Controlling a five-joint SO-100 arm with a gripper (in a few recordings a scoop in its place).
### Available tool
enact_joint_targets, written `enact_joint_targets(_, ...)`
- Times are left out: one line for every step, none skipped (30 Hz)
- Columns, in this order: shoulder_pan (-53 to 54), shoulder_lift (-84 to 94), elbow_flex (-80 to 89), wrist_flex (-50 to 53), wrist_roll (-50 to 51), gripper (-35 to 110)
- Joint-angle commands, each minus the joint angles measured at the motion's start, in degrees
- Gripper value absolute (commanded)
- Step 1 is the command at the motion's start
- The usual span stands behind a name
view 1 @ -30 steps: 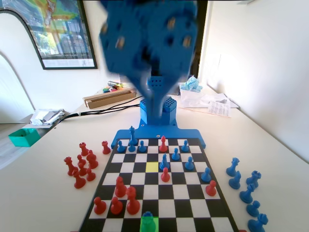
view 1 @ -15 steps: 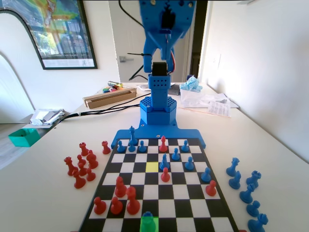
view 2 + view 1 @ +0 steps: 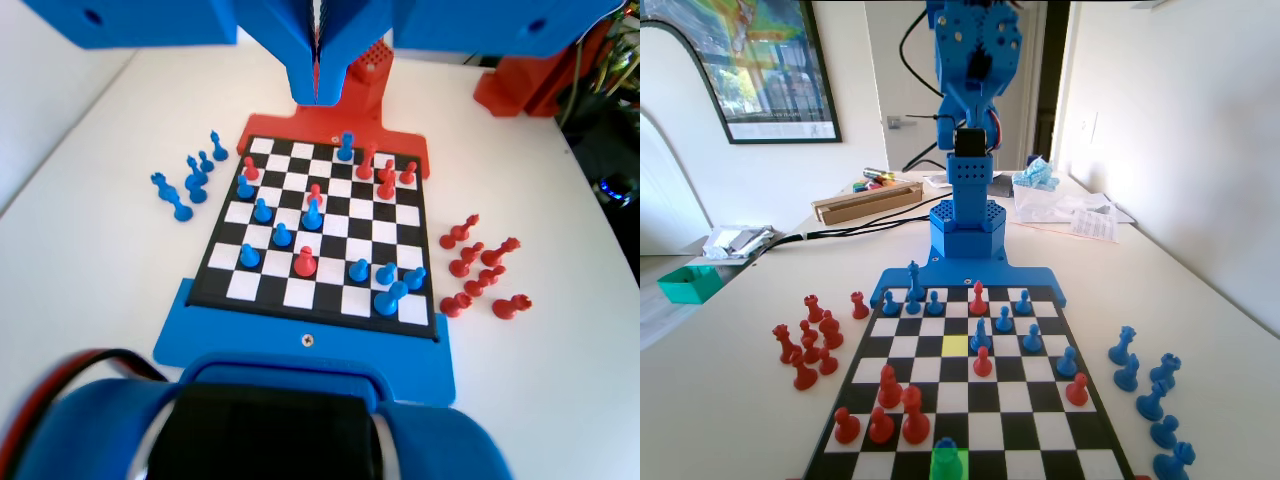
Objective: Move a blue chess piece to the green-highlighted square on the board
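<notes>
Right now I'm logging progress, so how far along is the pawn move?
Looks done: a blue pawn already stands on the green square at the board's near edge in the fixed view. In hand: nothing; the hand is shut and raised high above the board. Left: seemingly nothing.

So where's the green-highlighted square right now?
In the fixed view the green-highlighted square sits at the board's near edge, just left of centre, with a blue chess piece on it, below the red pawns.

blue arm (image 3: 975,60) drawn back and raised upright over its base, no longer a blurred mass looming near the fixed camera, tilted slightly since half a second ago
</notes>
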Motion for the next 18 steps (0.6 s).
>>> enact_joint_targets(-0.3,4.0,3.1,-2.0,-1.7,1)
enact_joint_targets(-0.2,4.7,3.6,-2.4,-1.8,1)
enact_joint_targets(0.0,5.1,3.7,-2.7,-1.8,1)
enact_joint_targets(0.1,5.4,3.7,-3.0,-1.8,1)
enact_joint_targets(0.1,5.7,3.7,-3.1,-1.8,1)
enact_joint_targets(0.1,6.1,3.9,-3.6,-1.8,1)
enact_joint_targets(0.1,6.5,4.2,-4.6,-1.6,1)
enact_joint_targets(0.1,7.3,4.6,-5.5,-1.8,1)
enact_joint_targets(0.1,8.1,4.6,-5.8,-1.9,1)
enact_joint_targets(0.1,8.7,4.6,-5.9,-2.0,1)
enact_joint_targets(0.1,9.3,4.6,-6.0,-2.0,1)
enact_joint_targets(0.1,9.9,4.6,-6.2,-2.0,1)
enact_joint_targets(0.1,10.5,4.7,-6.3,-2.0,1)
enact_joint_targets(0.2,11.2,4.7,-6.5,-2.0,1)
enact_joint_targets(0.4,11.7,4.7,-6.6,-1.9,1)
enact_joint_targets(0.6,12.3,4.7,-6.9,-1.9,1)
enact_joint_targets(0.9,12.8,4.7,-6.9,-1.9,1)
enact_joint_targets(1.1,13.4,4.7,-7.0,-1.9,1)
